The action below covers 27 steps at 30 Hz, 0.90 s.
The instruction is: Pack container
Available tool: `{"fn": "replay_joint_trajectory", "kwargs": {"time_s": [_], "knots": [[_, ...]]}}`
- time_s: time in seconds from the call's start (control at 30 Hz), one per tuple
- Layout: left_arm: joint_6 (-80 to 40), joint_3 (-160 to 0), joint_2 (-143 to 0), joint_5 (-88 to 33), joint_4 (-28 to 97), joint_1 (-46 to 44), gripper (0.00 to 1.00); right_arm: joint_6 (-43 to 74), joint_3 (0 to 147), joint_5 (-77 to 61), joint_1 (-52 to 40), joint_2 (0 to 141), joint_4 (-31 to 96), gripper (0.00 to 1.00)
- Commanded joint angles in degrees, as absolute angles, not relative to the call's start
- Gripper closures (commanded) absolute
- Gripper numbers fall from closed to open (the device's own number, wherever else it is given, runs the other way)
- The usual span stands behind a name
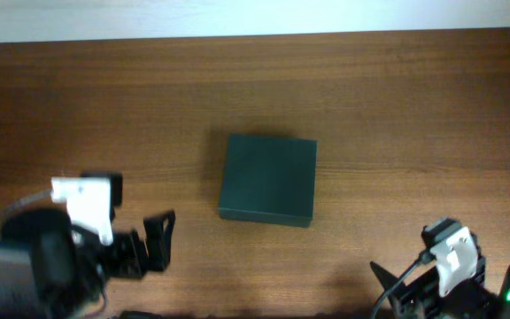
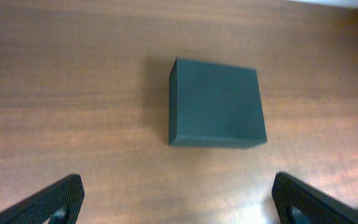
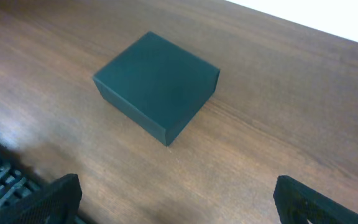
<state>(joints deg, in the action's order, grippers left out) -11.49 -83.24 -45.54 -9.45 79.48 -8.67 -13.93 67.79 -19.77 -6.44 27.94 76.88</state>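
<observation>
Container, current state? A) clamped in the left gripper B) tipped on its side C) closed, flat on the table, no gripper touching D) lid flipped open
C: the container sits flat and closed on the table, with the left gripper and right gripper both open and clear of it.

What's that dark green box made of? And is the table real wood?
The container looks like stiff cardboard: dull matte dark green faces with no shine, and sharp, straight edges. It could be plastic; the pictures can't settle it. The table looks like wood or a wood-print laminate: brown, with long grain streaks and a soft sheen.
</observation>
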Motion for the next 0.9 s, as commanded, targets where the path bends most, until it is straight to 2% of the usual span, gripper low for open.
{"fn": "replay_joint_trajectory", "kwargs": {"time_s": [0.0, 0.17, 0.33, 0.63, 0.87], "knots": [[-10.87, -72.44, -36.42, -10.26, 75.7, -8.82, 0.01, -12.4, 62.89, -19.22, -6.68, 22.46, 74.22, 0.01], [-14.33, -57.52, -25.56, -10.24, 69.78, -8.82, 0.01, -11.68, 61.49, -19.2, -6.68, 20.56, 71.9, 0.01], [-19.05, -49.82, -23.18, -10.13, 63.96, -8.82, 0.01, -11.7, 61.49, -19.2, -6.7, 20.58, 71.99, 0.01], [-19.05, -44.71, -23.29, -3.4, 52.66, -8.82, 0.01, -11.73, 61.49, -19.2, -6.68, 20.58, 72.01, 0.01], [-19.05, -44.69, -23.29, -3.6, 52.36, -8.82, 0.01, -11.73, 61.49, -19.2, -6.68, 20.58, 72.01, 0.01]]}}
